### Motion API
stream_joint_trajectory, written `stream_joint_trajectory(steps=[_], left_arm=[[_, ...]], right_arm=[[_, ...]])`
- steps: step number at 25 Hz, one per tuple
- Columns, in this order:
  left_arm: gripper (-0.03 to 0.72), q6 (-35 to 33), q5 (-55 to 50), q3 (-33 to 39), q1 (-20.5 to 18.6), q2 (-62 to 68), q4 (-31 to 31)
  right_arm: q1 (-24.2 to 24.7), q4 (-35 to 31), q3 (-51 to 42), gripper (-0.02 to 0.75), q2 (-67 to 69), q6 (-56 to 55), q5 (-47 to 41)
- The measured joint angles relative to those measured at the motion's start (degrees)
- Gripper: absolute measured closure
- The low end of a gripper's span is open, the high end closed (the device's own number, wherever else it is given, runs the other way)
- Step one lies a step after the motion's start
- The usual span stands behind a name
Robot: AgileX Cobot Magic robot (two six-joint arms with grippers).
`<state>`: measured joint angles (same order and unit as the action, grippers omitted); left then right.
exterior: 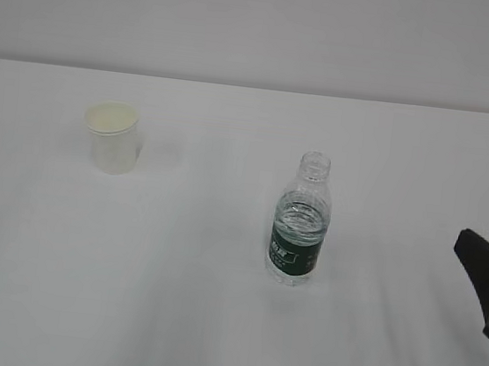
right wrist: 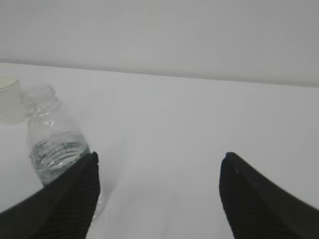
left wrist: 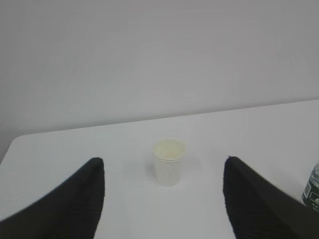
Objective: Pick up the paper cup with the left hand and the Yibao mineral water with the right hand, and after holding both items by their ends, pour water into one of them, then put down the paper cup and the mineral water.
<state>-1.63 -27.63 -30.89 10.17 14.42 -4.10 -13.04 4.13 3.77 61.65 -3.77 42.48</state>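
Observation:
The white paper cup (exterior: 112, 137) stands upright at the back left of the white table. The uncapped Yibao bottle (exterior: 299, 220) with its dark green label stands upright near the middle. My left gripper (left wrist: 163, 167) is open and empty, and the cup (left wrist: 168, 161) stands ahead between its fingers, apart from them. It is out of the exterior view. My right gripper (right wrist: 159, 164) is open and empty. The bottle (right wrist: 52, 149) stands just beyond its left finger. One black finger (exterior: 485, 263) shows at the right edge of the exterior view, well right of the bottle.
The white table (exterior: 211, 321) meets a pale wall behind. The bottle's label (left wrist: 313, 186) shows at the right edge of the left wrist view. The cup's edge (right wrist: 10, 102) shows at the far left of the right wrist view.

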Motion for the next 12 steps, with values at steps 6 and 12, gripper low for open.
stream_joint_trajectory(steps=[6,12], left_arm=[[0.160,0.0,0.0,0.0,0.0,0.0,0.0],[0.160,0.0,0.0,0.0,0.0,0.0,0.0]], right_arm=[[0.0,3.9,-4.0,0.167,0.0,-2.7,4.8],[0.0,6.3,-4.0,0.167,0.9,-3.1,6.1]])
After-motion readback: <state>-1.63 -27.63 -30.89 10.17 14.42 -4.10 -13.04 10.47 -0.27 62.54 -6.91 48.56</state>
